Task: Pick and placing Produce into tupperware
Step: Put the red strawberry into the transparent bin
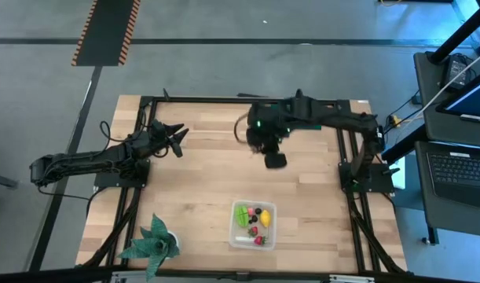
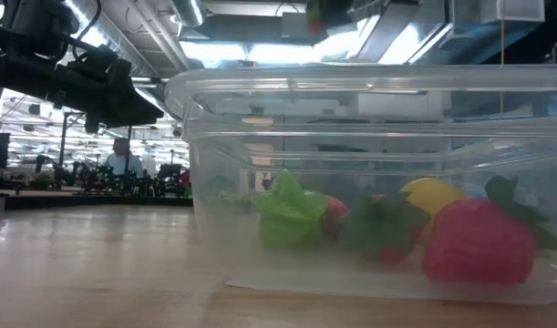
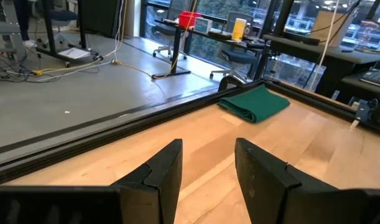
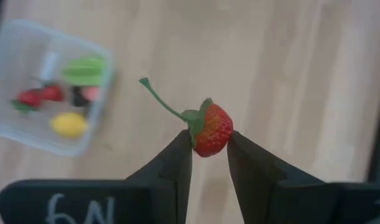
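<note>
Bright overhead ceiling lights glare through the clear tupperware (image 2: 369, 182) in the low view, where the fruit inside looks soft and hazy. The right wrist view is blurred around the strawberry (image 4: 212, 132). The high view is evenly lit, shadows faint.

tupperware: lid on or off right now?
Off. The tupperware sits open-topped in the high view, with produce visible inside and no lid seen. The right claw holds a strawberry above the table.
</note>
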{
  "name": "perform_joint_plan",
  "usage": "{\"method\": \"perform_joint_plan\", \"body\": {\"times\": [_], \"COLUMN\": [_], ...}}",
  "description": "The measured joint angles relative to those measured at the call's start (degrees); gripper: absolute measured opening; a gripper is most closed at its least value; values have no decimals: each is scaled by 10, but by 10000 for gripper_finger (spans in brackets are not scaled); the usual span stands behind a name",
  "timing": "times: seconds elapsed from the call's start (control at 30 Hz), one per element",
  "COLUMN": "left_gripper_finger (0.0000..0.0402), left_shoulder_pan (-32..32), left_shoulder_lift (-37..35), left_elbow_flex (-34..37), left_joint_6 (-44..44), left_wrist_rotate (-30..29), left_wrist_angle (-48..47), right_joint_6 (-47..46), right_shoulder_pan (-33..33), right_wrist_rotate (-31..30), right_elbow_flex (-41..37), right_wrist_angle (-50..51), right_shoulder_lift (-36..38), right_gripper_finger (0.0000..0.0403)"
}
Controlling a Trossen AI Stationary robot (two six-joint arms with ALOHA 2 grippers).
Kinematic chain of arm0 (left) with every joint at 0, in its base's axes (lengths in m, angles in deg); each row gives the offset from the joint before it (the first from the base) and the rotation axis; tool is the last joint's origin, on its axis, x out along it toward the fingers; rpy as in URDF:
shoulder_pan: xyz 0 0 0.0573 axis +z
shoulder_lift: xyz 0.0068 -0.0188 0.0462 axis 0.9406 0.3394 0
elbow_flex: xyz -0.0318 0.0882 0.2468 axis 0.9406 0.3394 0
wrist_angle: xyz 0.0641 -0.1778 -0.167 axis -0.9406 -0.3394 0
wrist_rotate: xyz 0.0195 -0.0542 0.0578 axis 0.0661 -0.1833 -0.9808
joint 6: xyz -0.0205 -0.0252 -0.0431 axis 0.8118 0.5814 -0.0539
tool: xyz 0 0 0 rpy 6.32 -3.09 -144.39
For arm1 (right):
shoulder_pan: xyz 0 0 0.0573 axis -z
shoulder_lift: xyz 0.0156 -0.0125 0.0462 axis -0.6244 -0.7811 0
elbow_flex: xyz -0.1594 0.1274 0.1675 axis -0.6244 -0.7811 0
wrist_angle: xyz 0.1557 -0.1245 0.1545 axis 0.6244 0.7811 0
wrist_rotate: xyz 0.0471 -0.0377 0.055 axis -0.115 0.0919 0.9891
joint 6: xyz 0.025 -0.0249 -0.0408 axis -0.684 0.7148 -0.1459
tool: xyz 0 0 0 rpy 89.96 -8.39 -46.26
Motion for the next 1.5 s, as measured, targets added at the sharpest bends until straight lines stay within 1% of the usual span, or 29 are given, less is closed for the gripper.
{"method": "perform_joint_plan", "body": {"times": [0.13, 0.27, 0.37, 0.5, 0.77, 0.9, 1.03, 1.17, 1.3, 1.5], "left_gripper_finger": [140, 140, 140, 140, 140, 140, 140, 140, 140, 140], "left_shoulder_pan": [0, 0, 0, 0, 0, 0, 0, 0, 0, 0], "left_shoulder_lift": [0, 0, 0, 0, 0, 0, 0, 0, 0, 0], "left_elbow_flex": [0, 0, 0, 0, 0, 0, 0, 0, 0, 0], "left_joint_6": [0, 0, 0, 0, 0, 0, 0, 0, 0, 0], "left_wrist_rotate": [3, 3, 3, 3, 3, 3, 3, 3, 3, 3], "left_wrist_angle": [0, 0, 0, 0, 0, 0, 0, 0, 0, 0], "right_joint_6": [-18, -16, -21, -59, -130, -169, -233, -284, -306, -345], "right_shoulder_pan": [-68, -131, -164, -193, -220, -236, -249, -257, -260, -260], "right_wrist_rotate": [0, 0, 0, -1, -2, -2, 0, -9, -11, -11], "right_elbow_flex": [2, -24, -52, -94, -201, -274, -336, -377, -407, -424], "right_wrist_angle": [2, -8, -40, -88, -181, -274, -342, -359, -380, -383], "right_shoulder_lift": [0, 0, 0, 0, 0, 0, 0, 0, 0, 0], "right_gripper_finger": [101, 101, 101, 101, 101, 101, 101, 101, 101, 101]}}
